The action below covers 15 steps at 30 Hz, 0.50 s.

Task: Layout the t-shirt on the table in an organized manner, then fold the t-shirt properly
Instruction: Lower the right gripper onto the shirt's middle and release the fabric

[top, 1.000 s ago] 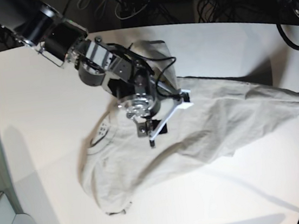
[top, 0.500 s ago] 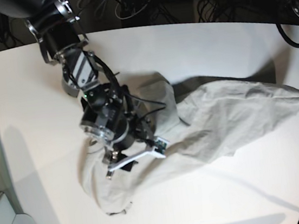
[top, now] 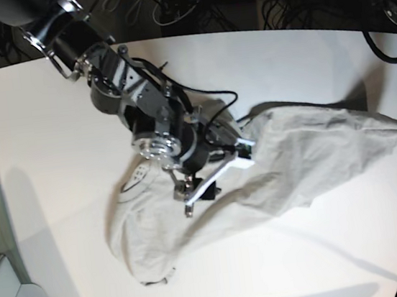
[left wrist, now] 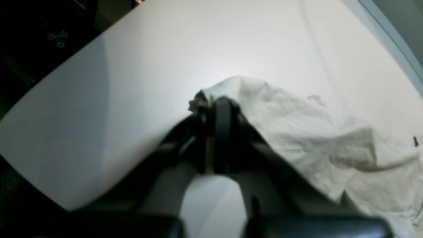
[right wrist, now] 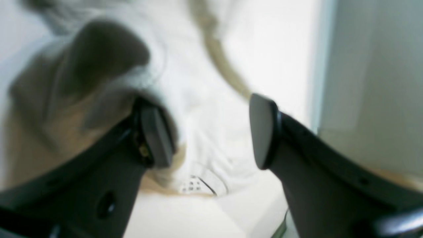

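**Ana:** Tension seems the point, I judge. The left gripper (left wrist: 222, 109) has its jaws pressed together on a corner of the t-shirt (top: 287, 159) out at the table (top: 304, 63) edge, at far right in the base view, so the cloth runs out long and partly lifted instead of bunching.

**Ben:** And the right gripper (right wrist: 211, 132)?

**Ana:** Its 2 jaws stand spread and hold nothing. It hovers well above the neck end, where the shirt lies crumpled flat near the table's middle.

**Ben:** Where is the cloth relative to those jaws?

**Ana:** Below and between them in the right wrist view, blurred; the printed neck label (right wrist: 193, 186) shows just under the gap. Whether a fingertip touches fabric, I can't tell.
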Each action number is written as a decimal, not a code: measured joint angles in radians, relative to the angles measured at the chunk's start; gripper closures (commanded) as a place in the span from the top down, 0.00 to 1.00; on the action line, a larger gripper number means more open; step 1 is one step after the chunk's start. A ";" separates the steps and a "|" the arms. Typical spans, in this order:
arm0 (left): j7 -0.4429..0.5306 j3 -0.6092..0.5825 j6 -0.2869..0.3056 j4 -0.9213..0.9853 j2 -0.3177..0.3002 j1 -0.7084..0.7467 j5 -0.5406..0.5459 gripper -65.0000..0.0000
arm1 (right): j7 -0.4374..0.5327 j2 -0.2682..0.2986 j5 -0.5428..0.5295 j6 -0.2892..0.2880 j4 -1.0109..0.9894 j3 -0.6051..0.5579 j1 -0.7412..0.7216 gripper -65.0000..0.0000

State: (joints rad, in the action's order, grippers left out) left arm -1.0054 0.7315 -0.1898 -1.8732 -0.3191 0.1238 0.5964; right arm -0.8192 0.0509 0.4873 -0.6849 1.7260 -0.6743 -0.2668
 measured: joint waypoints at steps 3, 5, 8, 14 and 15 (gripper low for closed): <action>-0.007 0.000 0.000 0.000 0.003 0.006 -0.001 0.01 | 0.018 -0.049 -0.002 0.001 -0.002 0.052 0.009 0.56; 0.000 0.001 0.000 0.000 0.003 0.004 0.000 0.01 | 0.017 -0.065 0.005 0.000 -0.002 0.089 0.006 0.56; -0.001 0.001 0.000 0.000 0.003 0.003 0.000 0.01 | 0.007 -0.073 0.008 0.000 -0.002 0.144 0.006 0.56; -0.001 -0.002 0.000 0.000 0.003 0.003 0.000 0.01 | 0.085 -0.130 0.007 0.000 -0.031 0.161 0.011 0.56; -0.001 -0.002 0.000 0.000 0.003 0.003 0.000 0.01 | 0.117 -0.142 0.007 0.000 -0.030 0.161 0.012 0.56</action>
State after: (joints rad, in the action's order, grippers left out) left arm -1.0061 0.7292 -0.1894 -1.8732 -0.3157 0.1272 0.5964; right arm -0.7025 -0.0910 0.4942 -0.6846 1.6958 -0.5133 -0.2546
